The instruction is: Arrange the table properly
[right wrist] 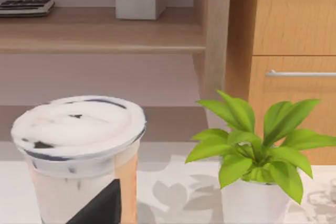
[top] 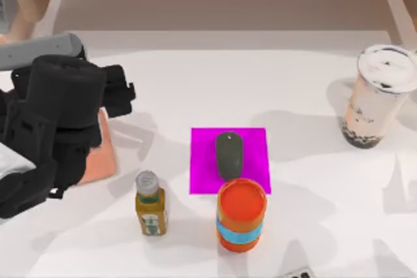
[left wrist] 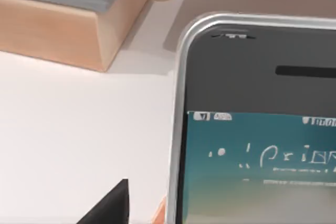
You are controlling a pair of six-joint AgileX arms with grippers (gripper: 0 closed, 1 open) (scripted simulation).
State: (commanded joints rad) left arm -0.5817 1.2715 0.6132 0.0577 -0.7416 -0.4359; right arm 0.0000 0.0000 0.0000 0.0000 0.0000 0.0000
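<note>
The white table [top: 306, 76] spans the top view from edge to edge and carries everything noted below; the left gripper [top: 120, 96] stands over its left side, black arm bulk behind it, and whether its jaws are apart or together cannot be told. Beneath that arm lies a peach-coloured flat item [top: 104, 151], partly covered. The left wrist view looks close down on a phone [left wrist: 257, 129], silver-edged, screen lit, propped up on the peach-coloured item just beside one dark fingertip [left wrist: 113, 205]. To the right of the left gripper, well apart from it, a magenta mat [top: 251, 144] bears a dark grey mouse [top: 229, 154]; an orange can [top: 241, 216] with a blue band overlaps the mat's near edge; a small capped bottle [top: 150, 203] stands beside the can. A lidded milk-tea cup [top: 378, 96] stands at the right side. In the right wrist view the cup [right wrist: 79, 150] is near one dark fingertip [right wrist: 102, 208], a potted plant [right wrist: 254, 166] next to it; the right jaws' state cannot be told.
</note>
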